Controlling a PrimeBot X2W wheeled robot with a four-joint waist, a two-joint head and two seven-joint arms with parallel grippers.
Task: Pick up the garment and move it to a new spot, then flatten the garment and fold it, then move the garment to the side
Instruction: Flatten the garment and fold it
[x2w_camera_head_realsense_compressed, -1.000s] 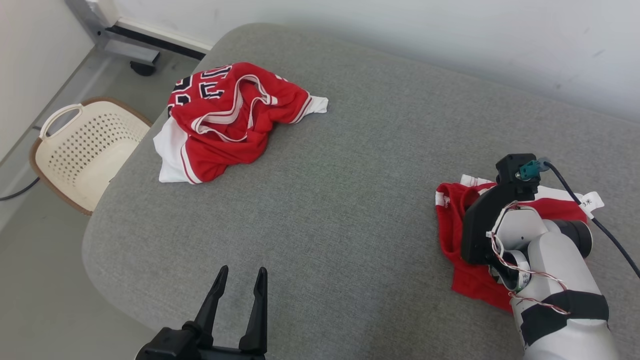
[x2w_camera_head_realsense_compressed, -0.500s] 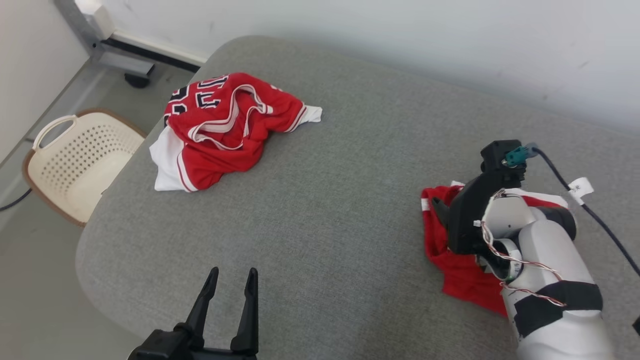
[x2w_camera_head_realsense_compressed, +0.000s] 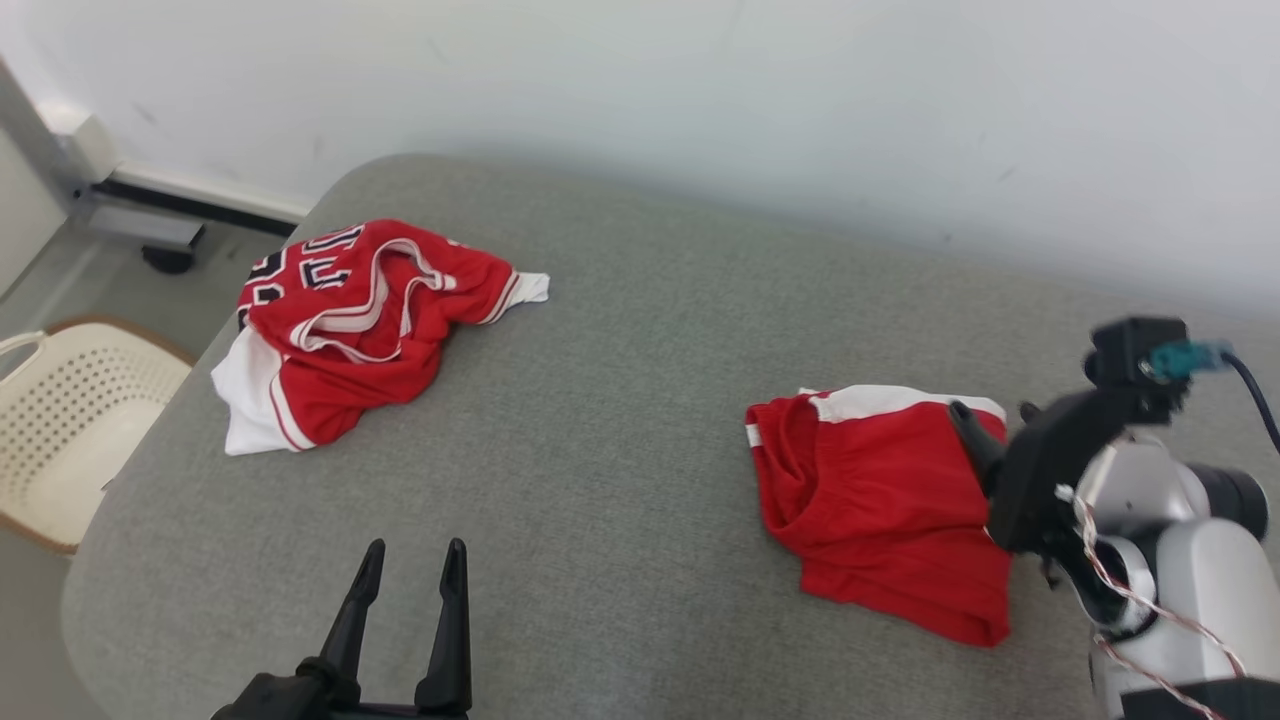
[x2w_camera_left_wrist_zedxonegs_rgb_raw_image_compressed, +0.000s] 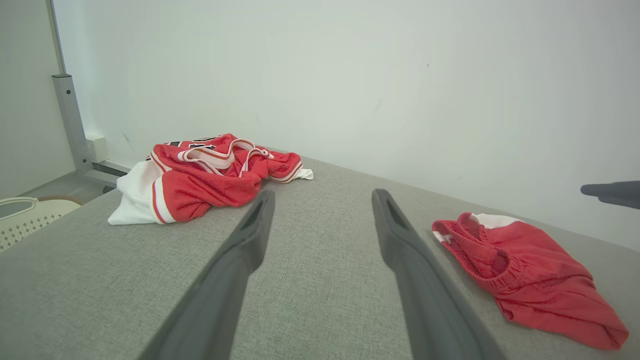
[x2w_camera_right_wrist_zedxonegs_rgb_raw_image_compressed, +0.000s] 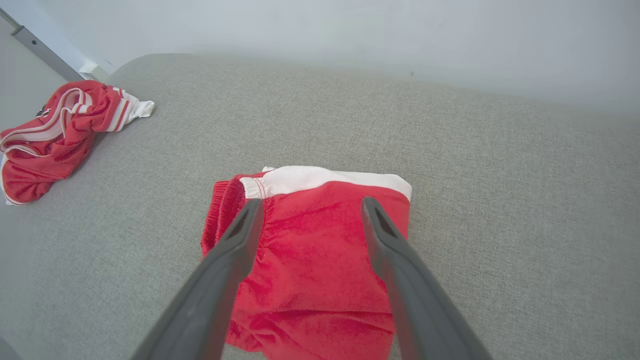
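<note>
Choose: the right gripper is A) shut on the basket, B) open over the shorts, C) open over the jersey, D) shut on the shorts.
B: the right gripper has its fingers apart with nothing between them, and the shorts lie below.

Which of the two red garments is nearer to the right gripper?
The folded shorts with the white band: the open right gripper is right at them. The crumpled jersey with black lettering lies far to the left.

High head view, 2 low wrist views, all on shorts (x2w_camera_head_realsense_compressed: 870, 500).
</note>
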